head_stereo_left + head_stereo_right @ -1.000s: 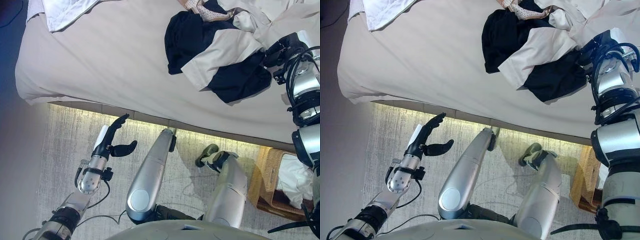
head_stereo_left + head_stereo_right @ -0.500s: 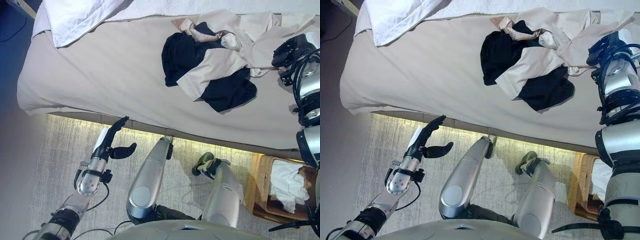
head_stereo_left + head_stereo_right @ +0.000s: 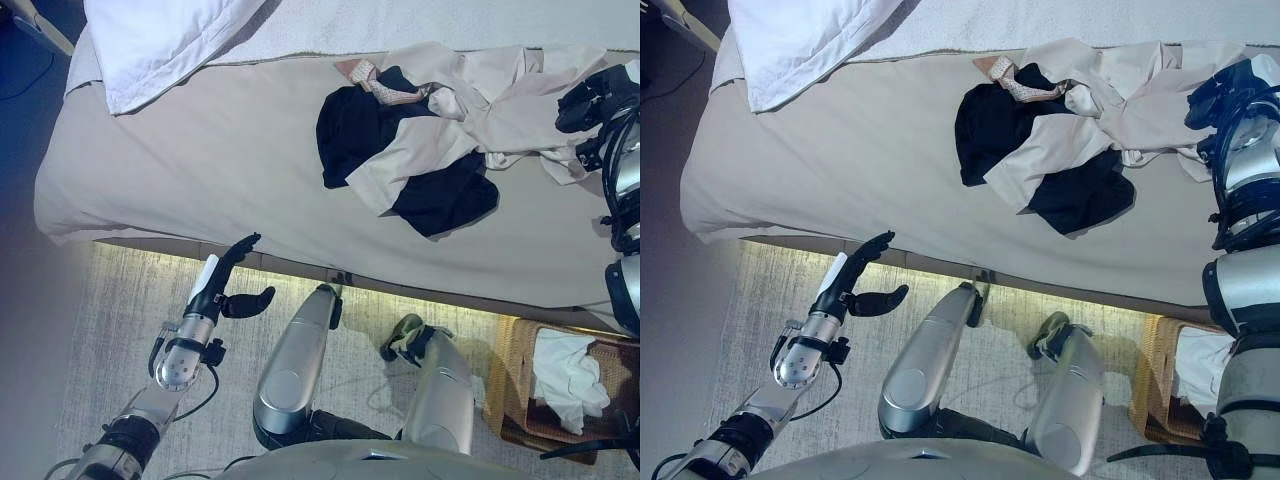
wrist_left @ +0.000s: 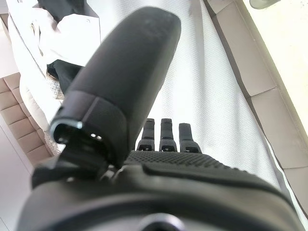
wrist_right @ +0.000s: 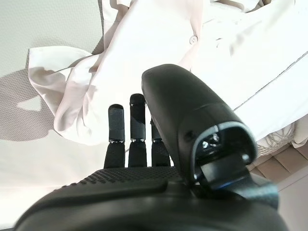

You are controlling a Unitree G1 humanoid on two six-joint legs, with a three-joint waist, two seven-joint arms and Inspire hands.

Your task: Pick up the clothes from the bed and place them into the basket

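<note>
A heap of clothes (image 3: pixel 430 140) lies on the beige bed (image 3: pixel 200 160): black garments (image 3: pixel 990 130), a cream shirt (image 3: pixel 500 95) and a small patterned piece (image 3: pixel 375 82). My right hand (image 3: pixel 592 92) hovers at the heap's right edge, over the cream shirt (image 5: pixel 96 82); its fingers (image 5: pixel 130 122) are nearly closed and hold nothing. My left hand (image 3: pixel 222 280) hangs over the rug in front of the bed, open and empty. The wicker basket (image 3: pixel 508 375) stands on the floor at the lower right with a white garment (image 3: pixel 565 370) in it.
A white pillow (image 3: pixel 160 40) lies at the bed's far left corner. A pale rug (image 3: pixel 130 330) covers the floor between me and the bed. The bed's near edge (image 3: pixel 300 262) runs across the middle of the view.
The camera has tilted up, so more of the bed's far side shows. My right hand has moved right and further out over the cream shirt. The left hand stays put.
</note>
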